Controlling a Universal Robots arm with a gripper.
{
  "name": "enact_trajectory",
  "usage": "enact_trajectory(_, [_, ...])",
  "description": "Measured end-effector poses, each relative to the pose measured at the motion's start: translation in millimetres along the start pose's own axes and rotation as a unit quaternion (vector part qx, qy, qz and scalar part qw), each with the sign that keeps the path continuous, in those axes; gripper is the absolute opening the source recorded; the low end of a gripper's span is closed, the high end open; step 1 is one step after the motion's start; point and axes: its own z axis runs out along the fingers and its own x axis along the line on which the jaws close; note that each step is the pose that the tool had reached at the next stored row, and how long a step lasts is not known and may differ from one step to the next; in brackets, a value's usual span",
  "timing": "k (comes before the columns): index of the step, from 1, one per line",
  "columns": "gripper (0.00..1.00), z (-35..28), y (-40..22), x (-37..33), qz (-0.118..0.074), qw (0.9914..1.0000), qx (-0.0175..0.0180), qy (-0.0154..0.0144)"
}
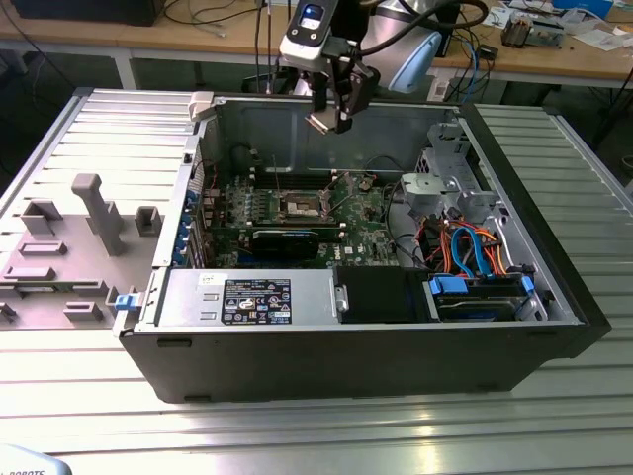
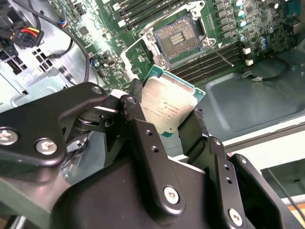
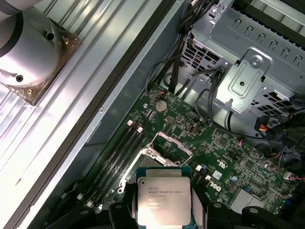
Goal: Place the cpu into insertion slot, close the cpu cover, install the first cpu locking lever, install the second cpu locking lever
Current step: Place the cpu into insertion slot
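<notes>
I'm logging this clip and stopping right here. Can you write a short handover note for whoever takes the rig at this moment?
Gripper: shut on the cpu, pinched by its edges with the metal top facing the wrist cameras.
Position: held in the air, well above the open computer case and the motherboard.
Insertion slot: empty, with its contact field exposed.
Cpu cover: looks swung open beside the slot.
Done: the cpu is picked up and brought over the case.
Not yet done: cpu seated in the slot, cover closed, both locking levers installed.
</notes>
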Motion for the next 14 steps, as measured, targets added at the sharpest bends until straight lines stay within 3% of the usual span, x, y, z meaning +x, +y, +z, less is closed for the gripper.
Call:
enact_trajectory(2, [0.54, 0.1, -0.1, 0.0, 0.009, 0.99996, -0.0002, -0.0007])
enact_trajectory(10, [0.54, 0.2, -0.1, 0.0, 0.011, 0.99994, -0.0003, -0.0010])
enact_trajectory(14, [0.54, 1.4, -0.2, 0.1, 0.037, 0.99932, -0.0008, -0.0033])
